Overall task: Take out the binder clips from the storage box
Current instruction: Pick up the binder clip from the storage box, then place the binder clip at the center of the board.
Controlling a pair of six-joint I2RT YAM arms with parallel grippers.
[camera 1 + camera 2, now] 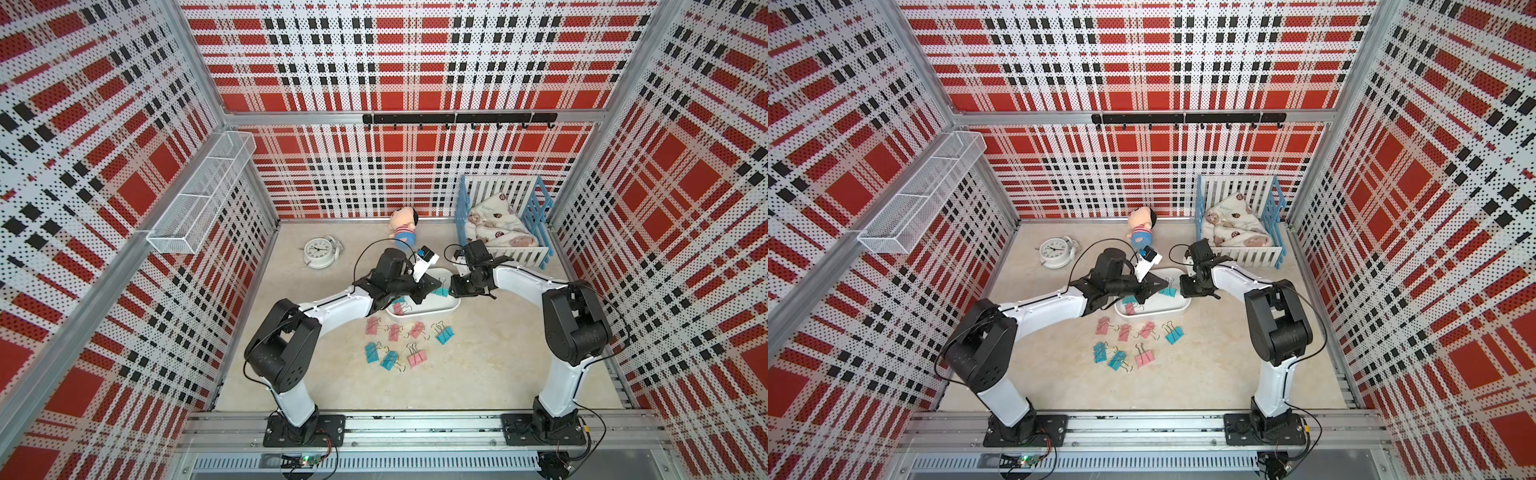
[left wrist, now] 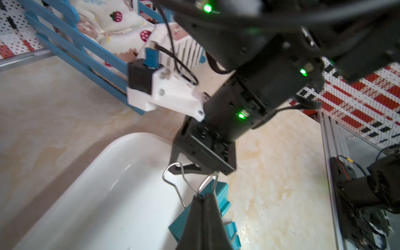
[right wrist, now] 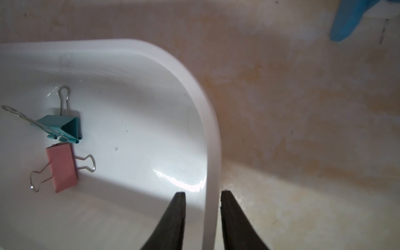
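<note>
Box straddled, left arm has a clip.
Table (image 1: 498, 353): storage box (image 1: 436, 306) mid-table, near the crib (image 1: 515, 254). Right gripper (image 3: 202, 192) is part open astride the box's end wall, one finger inside and one outside. Left gripper (image 2: 204, 197) is closed tight on the held teal clip (image 2: 223, 194) at that same end. Inside the box, a loose teal clip (image 3: 58, 126) and a pink clip (image 3: 62, 168) sit side by side. Seven binder clips (image 1: 395, 331) lie on the table just in front of the box.

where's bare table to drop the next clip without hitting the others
Bare table lies between the loose binder clips and the right arm, and between those clips and the front rail. Crowded: the strip just before the storage box, and over it, where the left arm meets the right.
</note>
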